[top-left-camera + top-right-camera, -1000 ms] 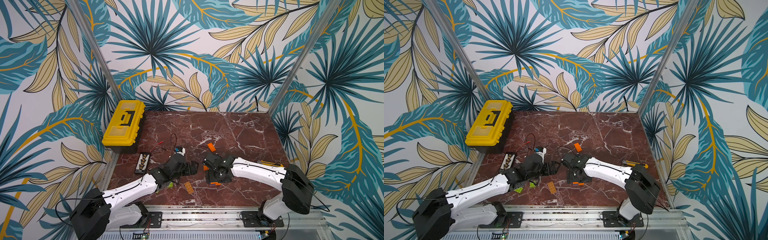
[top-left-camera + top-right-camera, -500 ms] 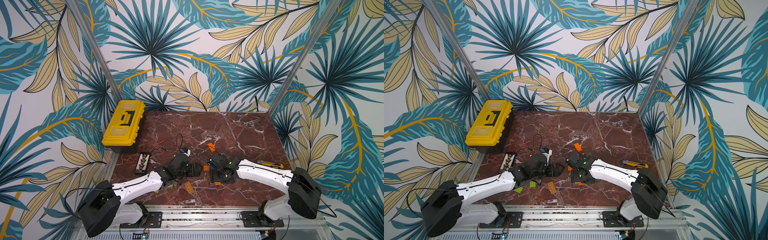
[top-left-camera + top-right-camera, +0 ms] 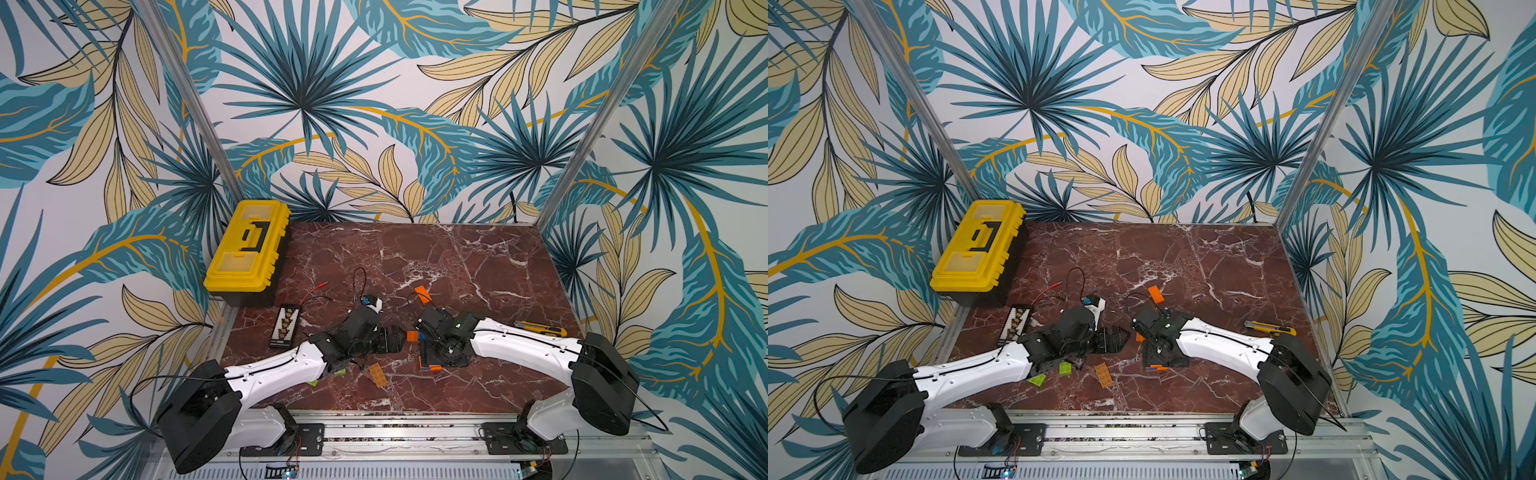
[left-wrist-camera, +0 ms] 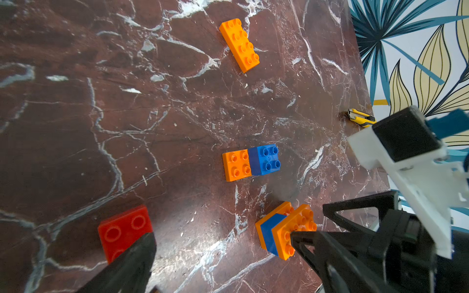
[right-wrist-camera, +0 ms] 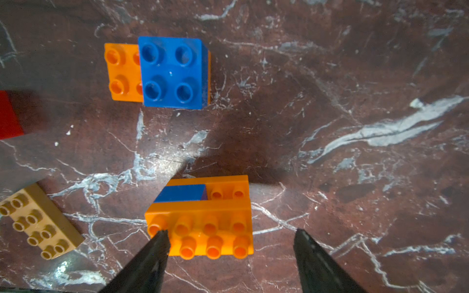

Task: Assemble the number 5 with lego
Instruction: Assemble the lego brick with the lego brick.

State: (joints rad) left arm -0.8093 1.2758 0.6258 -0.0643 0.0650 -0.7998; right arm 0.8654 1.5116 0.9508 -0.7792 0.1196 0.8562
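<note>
My right gripper [image 5: 231, 231] is open and points down over a stack of lego, orange over blue over orange [image 5: 200, 215]. One fingertip [image 5: 161, 238] overlaps the stack's end and the other stands clear of it. The same stack [image 3: 429, 367] lies by the right gripper in a top view. A blue brick on an orange one [image 5: 172, 72] lies beyond it. My left gripper [image 4: 220, 236] is wide open and low over the table, with a red brick [image 4: 124, 228] at one fingertip and the stack [image 4: 281, 230] at the other. A long orange brick [image 4: 238, 44] lies farther off.
A tan brick [image 3: 1103, 375] and two lime green bricks [image 3: 1065, 368] lie near the left arm. A yellow utility knife [image 3: 540, 329] lies at the right. A yellow toolbox [image 3: 247, 245], a black parts tray [image 3: 284, 326] and loose wires [image 3: 316, 286] occupy the left side.
The left gripper has moved a little to the right, toward the right gripper. The right gripper's jaws have narrowed somewhat around the stack.
</note>
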